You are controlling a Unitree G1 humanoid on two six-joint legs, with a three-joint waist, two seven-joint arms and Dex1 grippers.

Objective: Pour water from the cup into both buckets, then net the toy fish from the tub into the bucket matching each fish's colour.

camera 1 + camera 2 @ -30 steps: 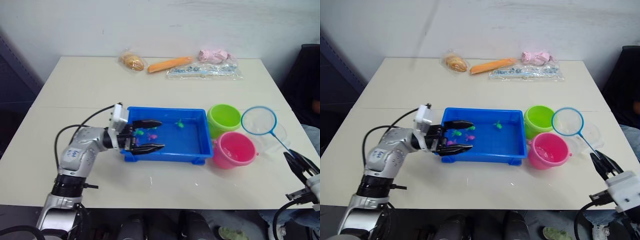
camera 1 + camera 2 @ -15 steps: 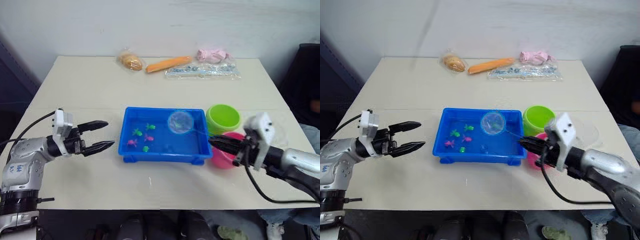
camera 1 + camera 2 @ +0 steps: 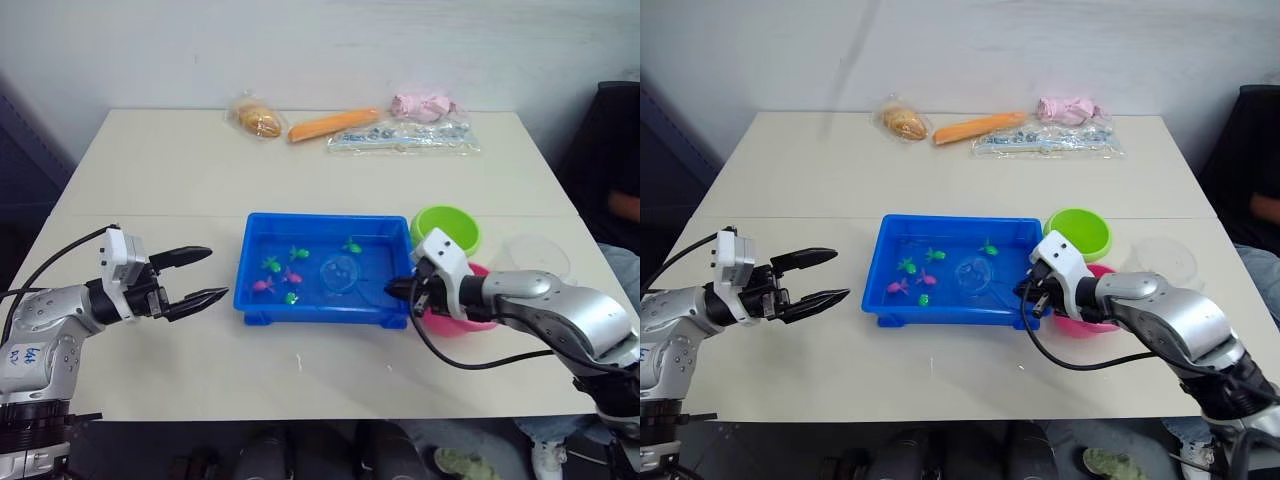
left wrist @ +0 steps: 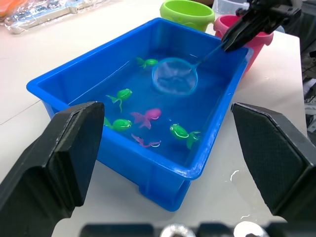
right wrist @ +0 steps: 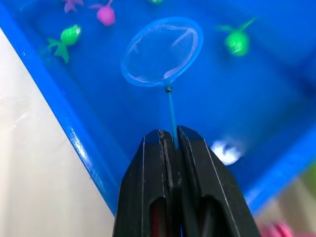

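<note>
Now at the netting step. Right hand [image 5: 170,140] is pressed together on the thin handle of the net [image 5: 162,51], low over the near right corner of the tub [image 3: 260,312], so the hoop reaches into the water at a shallow slant. Hoop sits mid-tub, apart from every fish; whether anything lies in the mesh is hard to tell, it looks empty.

Fish: green fish [image 4: 183,133] and pink fish [image 4: 148,116] clustered toward the left half of the tub, one more green one [image 4: 146,62] near the far wall.

Left hand [image 3: 196,274] spread wide, empty, hovering over the desk [image 3: 160,170] just left of the tub, probably kept clear of the net's sweep.

Green bucket [image 3: 452,224] and pink bucket [image 3: 475,318] stand touching the tub's right end, partly behind the right arm; a short carry for each catch. Cup [image 3: 540,254] sits beyond them, to the right.

Next, by my reckoning: slide the hoop left under one fish.
</note>
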